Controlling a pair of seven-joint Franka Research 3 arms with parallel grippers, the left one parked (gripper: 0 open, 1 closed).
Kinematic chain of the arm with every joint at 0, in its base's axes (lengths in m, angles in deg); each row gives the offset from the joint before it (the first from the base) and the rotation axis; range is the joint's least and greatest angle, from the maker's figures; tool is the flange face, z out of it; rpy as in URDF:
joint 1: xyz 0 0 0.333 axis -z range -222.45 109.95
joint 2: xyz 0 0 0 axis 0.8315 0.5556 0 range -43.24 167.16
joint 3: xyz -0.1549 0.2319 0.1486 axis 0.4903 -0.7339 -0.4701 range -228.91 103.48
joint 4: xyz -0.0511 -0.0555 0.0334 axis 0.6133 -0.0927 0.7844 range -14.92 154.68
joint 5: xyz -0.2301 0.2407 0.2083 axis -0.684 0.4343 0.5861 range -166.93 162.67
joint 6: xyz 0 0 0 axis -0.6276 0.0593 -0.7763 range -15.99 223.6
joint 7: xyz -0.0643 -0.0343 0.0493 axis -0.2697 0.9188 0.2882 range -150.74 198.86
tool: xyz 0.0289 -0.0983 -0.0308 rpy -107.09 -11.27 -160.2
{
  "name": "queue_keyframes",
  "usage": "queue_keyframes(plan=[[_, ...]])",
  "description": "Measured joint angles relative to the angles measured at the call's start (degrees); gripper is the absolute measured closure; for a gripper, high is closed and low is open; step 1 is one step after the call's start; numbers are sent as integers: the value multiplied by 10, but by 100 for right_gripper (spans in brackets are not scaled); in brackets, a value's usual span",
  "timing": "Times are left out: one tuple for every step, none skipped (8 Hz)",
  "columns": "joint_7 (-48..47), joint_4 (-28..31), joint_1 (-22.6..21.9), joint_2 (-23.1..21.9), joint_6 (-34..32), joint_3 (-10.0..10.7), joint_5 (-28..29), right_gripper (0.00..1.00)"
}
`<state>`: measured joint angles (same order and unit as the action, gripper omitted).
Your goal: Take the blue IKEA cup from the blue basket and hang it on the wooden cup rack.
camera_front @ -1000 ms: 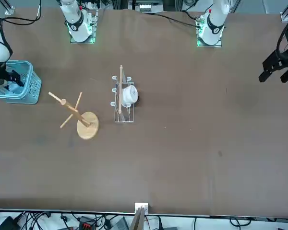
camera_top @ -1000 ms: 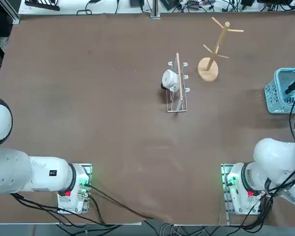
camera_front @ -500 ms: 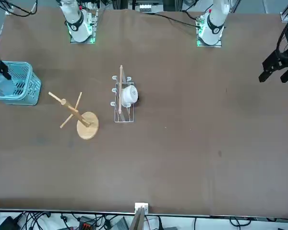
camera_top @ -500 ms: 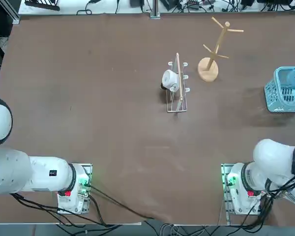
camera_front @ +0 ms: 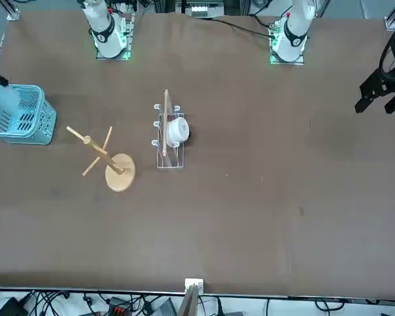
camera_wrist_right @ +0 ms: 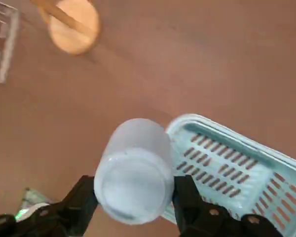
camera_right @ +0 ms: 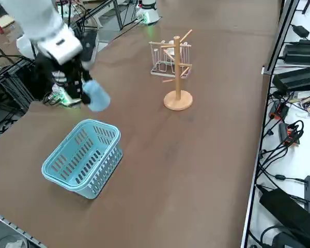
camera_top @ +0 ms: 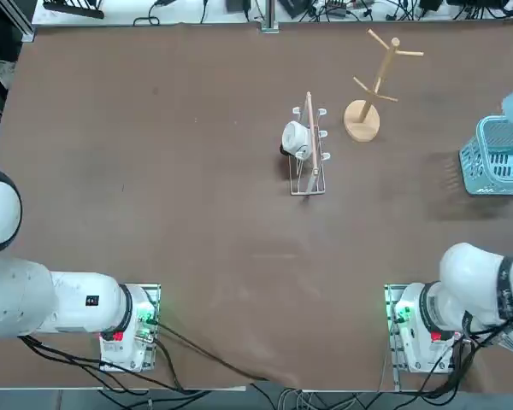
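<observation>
Right end effector (camera_wrist_right: pixel 133 193) clamped on light-blue IKEA cup (camera_wrist_right: pixel 136 170), held up clear of blue basket (camera_right: pixel 83 157). Wooden cup rack (camera_right: pixel 178 77) upright on desk (camera_right: pixel 160 155), cup not yet hung. Step in hand, as judged: carry toward rack. Keep grip firm, stay high over basket rim, turn cup so handle or opening meets free peg, approach slowly, avoid nudging pole.

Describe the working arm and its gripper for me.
The right arm is white with black bands at its joints and black cables strapped along it. Its base has a red spot and a green light. The right gripper is black, with blocky fingers.
</observation>
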<state>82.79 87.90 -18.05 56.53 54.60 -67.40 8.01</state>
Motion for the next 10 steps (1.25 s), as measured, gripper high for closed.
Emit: queue_keyframes(plan=[[0,-27,-7,2,-37,0,34,16],[7,-46,-14,4,-63,-1,71,16],[18,-59,-22,6,-76,-1,108,16],[24,-68,-31,7,-83,-1,146,16],[27,-72,-41,10,-88,-2,182,16],[28,-74,-54,15,-90,-3,218,16],[31,-74,-69,24,-91,-3,250,16],[41,-74,-83,34,-91,-3,273,16],[58,-74,-95,47,-91,-3,291,16],[77,-74,-105,61,-91,-3,304,16]])
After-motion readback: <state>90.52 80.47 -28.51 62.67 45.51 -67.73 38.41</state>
